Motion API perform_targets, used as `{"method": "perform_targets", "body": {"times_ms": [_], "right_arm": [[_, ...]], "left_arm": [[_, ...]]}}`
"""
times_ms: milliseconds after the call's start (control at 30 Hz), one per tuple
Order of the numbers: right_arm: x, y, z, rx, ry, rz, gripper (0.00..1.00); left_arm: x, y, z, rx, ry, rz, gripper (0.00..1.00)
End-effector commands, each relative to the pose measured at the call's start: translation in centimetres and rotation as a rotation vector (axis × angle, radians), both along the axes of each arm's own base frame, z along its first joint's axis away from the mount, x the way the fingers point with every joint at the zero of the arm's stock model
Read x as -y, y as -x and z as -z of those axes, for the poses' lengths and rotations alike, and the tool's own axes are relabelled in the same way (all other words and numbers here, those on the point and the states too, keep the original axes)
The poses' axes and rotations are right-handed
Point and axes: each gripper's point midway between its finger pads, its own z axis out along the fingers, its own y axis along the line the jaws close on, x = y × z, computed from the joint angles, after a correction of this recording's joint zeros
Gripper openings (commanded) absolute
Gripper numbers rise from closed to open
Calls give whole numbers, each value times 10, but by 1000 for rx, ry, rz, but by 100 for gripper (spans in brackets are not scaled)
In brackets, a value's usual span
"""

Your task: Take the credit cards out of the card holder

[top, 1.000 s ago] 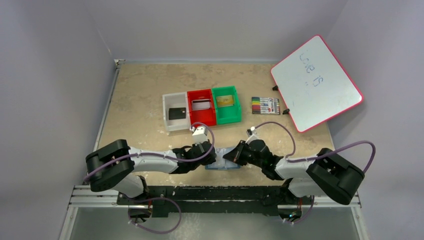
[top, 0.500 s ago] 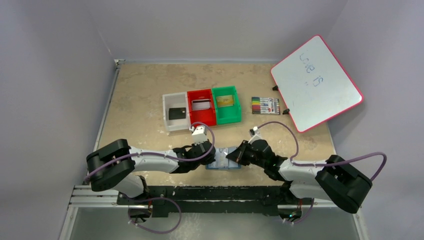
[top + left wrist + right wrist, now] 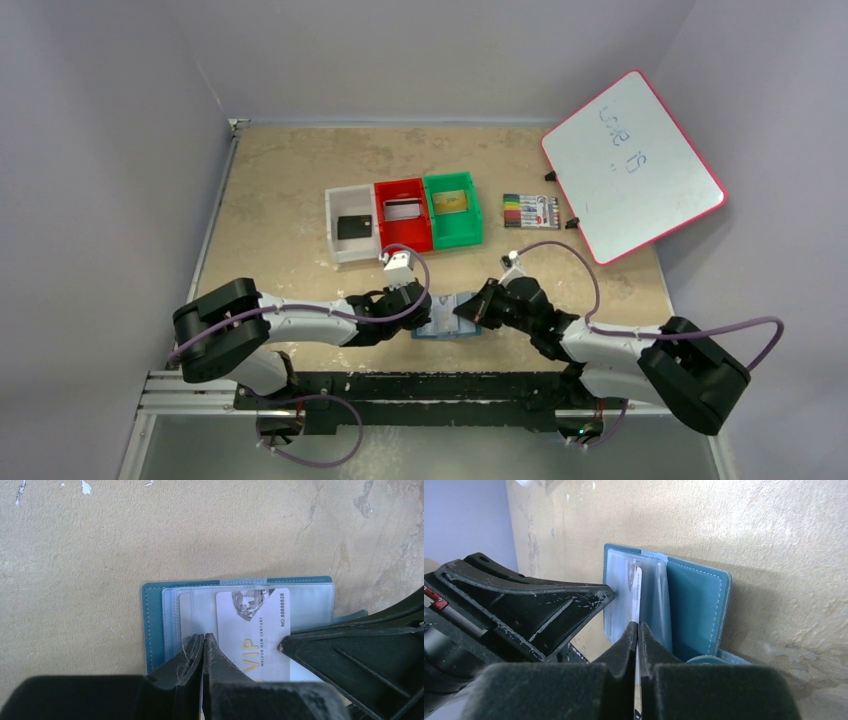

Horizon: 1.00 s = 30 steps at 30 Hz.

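The teal card holder (image 3: 152,625) lies open on the table between both grippers, its clear pockets up. A white VIP credit card (image 3: 257,630) sticks partway out of a pocket. My left gripper (image 3: 204,638) is shut, its tips pressing down on the clear pocket beside the card. My right gripper (image 3: 638,626) is shut on the card's edge (image 3: 634,587), which runs between its jaws. One right finger (image 3: 350,652) shows at the card's right side. From above, the holder (image 3: 447,323) sits between the left gripper (image 3: 428,312) and the right gripper (image 3: 464,312).
Behind stand a white bin (image 3: 332,226) with a black card (image 3: 354,227), a red bin (image 3: 381,222) with a silver card (image 3: 402,210), and a green bin (image 3: 476,216) with a gold card (image 3: 451,201). A marker pack (image 3: 531,211) and a whiteboard (image 3: 632,165) sit back right.
My right arm has drawn back a little to the right, and more of the card holder shows between the grippers. The left arm has stayed put.
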Motion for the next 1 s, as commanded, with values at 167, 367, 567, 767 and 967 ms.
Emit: {"method": "perform_targets", "body": {"times_ms": [167,367,567,767,967], "right_arm": [[12,-13,-15,63,38,50,0],[7,-11,-20,80,13,6,4],[-8,-11,-27,78,-59,-31,9],[-15,-14,-32,73,-128,-21,20],[-19,-17,-35,78,-138,-23,16]], "left_arm": [[-21,11,22,-40,-139,28,0],[-21,11,21,-41,-139,29,0],[-15,12,19,-38,-135,59,0],[-14,14,22,-44,-152,72,0],[-16,14,23,-46,-158,65,0]]}}
